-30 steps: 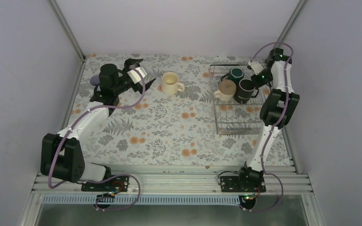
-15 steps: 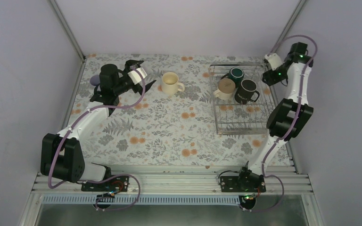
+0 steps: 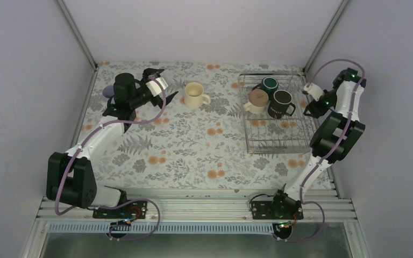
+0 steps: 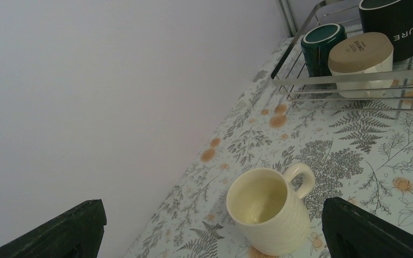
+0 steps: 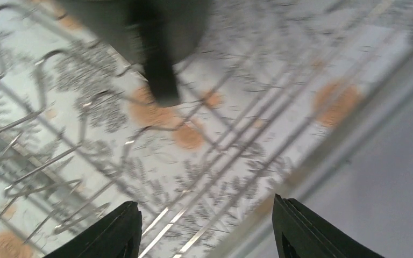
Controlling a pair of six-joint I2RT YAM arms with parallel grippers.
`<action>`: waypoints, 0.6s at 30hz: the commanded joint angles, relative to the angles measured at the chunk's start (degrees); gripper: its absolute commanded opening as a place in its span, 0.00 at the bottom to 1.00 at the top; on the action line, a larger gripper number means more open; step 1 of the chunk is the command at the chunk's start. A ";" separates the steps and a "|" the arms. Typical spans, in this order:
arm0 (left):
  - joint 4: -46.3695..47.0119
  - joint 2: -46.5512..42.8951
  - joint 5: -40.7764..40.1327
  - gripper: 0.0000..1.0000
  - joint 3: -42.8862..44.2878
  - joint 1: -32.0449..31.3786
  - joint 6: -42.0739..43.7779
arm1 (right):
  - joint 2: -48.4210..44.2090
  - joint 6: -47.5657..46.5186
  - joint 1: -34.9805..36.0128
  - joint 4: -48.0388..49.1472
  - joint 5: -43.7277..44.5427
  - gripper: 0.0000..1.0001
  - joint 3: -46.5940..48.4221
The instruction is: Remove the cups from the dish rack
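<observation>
The wire dish rack [image 3: 275,141] at the right holds three cups: a cream mug [image 3: 257,101] lying bottom-out, a dark green mug [image 3: 269,84] and a black mug [image 3: 280,103]. Another cream mug [image 3: 194,95] stands upright on the table, just right of my open left gripper [image 3: 165,86]. From the left wrist, that mug [image 4: 271,212] sits between and beyond the open fingers [image 4: 70,231]. A lavender cup [image 3: 107,92] peeks out behind the left arm. My right gripper [image 3: 307,109] hangs open over the rack's right edge, empty. Its blurred view shows rack wires [image 5: 59,166] and the black mug's handle [image 5: 158,64].
The floral tablecloth [image 3: 183,145] covers the table. Grey walls close in on three sides, and the right wall [image 3: 387,107] is close behind the right arm. A metal rail [image 3: 193,207] runs along the near edge.
My right gripper has opened and swung from the rack's back right corner out to its right side, nearer to me. The left arm and the mugs have not moved.
</observation>
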 commanded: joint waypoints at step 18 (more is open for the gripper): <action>3.24 0.19 -0.18 1.00 -2.99 0.16 2.88 | -2.27 -15.90 4.59 2.57 -4.42 0.59 -4.24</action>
